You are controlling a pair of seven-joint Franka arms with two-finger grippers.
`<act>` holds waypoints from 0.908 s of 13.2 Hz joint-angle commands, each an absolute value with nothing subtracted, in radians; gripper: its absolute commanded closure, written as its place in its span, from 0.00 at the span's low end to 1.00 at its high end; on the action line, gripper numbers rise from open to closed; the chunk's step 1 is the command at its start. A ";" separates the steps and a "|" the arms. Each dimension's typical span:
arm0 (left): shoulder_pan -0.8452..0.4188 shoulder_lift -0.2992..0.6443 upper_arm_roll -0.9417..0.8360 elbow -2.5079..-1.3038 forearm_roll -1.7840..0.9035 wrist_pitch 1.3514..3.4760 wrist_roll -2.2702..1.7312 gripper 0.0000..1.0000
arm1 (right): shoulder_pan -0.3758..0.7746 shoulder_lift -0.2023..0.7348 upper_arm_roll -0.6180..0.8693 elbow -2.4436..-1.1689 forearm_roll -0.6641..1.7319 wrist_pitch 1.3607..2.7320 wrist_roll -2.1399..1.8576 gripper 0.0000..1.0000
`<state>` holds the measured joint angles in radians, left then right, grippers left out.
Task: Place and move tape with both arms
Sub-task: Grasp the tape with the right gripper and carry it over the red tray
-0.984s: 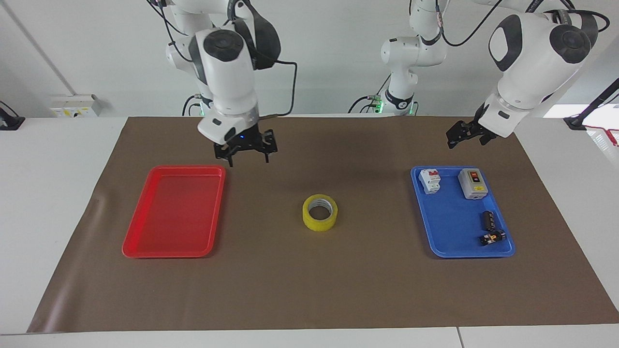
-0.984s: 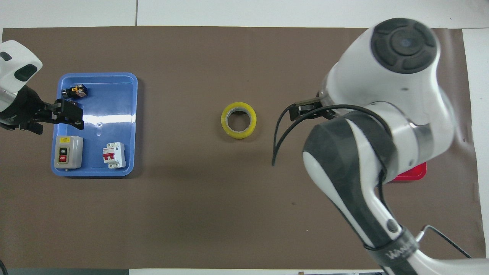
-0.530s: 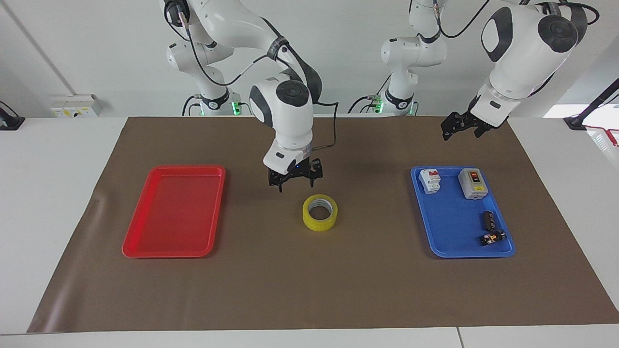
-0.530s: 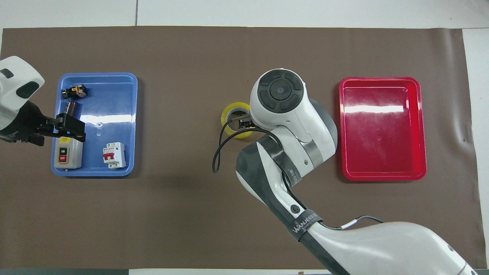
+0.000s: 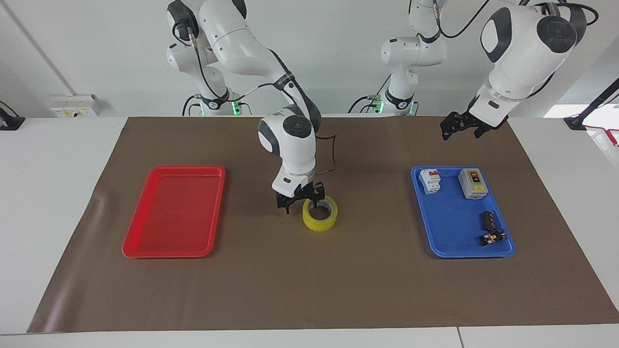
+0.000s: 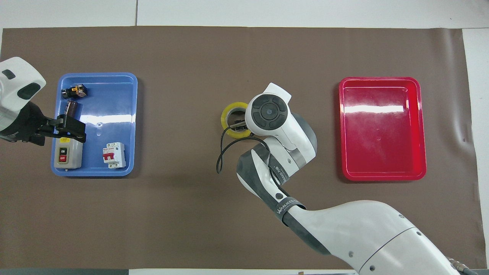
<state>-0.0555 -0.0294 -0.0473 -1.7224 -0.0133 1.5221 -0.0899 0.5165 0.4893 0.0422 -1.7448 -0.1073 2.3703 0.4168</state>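
Observation:
The yellow tape roll [image 5: 319, 223] lies flat on the brown mat at mid-table; part of it shows in the overhead view [image 6: 226, 117]. My right gripper [image 5: 302, 203] is down at the roll, open, with one finger in the hole and the other outside the wall on the side toward the right arm's end. In the overhead view the wrist hides most of the right gripper [image 6: 239, 123]. My left gripper [image 5: 460, 129] is open and empty, raised over the blue tray's side nearer the robots, and it also shows in the overhead view [image 6: 70, 130].
A blue tray [image 5: 462, 253] toward the left arm's end holds a grey switch box [image 5: 471, 183], a white circuit breaker [image 5: 430, 180] and small dark parts [image 5: 488, 220]. An empty red tray [image 5: 169, 212] lies toward the right arm's end.
My right gripper has come from beside the red tray to the tape and dropped down around its wall. The left gripper has barely moved. The tape has not moved.

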 commanded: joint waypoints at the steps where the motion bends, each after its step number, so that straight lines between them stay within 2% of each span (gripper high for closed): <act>1: -0.023 -0.060 -0.066 -1.750 -0.021 1.548 -0.072 0.00 | 0.499 0.466 0.044 -1.807 -0.123 2.437 0.376 0.87; 2: -0.005 -0.060 -0.071 -1.752 -0.023 1.551 -0.072 0.00 | 0.503 0.463 0.044 -1.806 -0.121 2.424 0.379 1.00; 5: 0.008 -0.066 -0.096 -1.756 -0.025 1.548 -0.074 0.00 | 0.511 0.462 0.044 -1.798 -0.121 2.395 0.388 1.00; 9: 0.023 -0.066 -0.118 -1.755 -0.026 1.546 -0.074 0.00 | 0.448 0.457 0.040 -1.553 -0.127 2.006 0.376 1.00; 12: 0.023 -0.066 -0.118 -1.753 -0.026 1.549 -0.072 0.00 | 0.301 0.316 0.043 -1.594 -0.112 1.857 0.121 1.00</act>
<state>-0.0038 -0.0378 -0.1002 -1.7226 -0.0134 1.5297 -0.0843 0.3929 0.4015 0.0277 -1.5535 -0.1138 1.9218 0.2631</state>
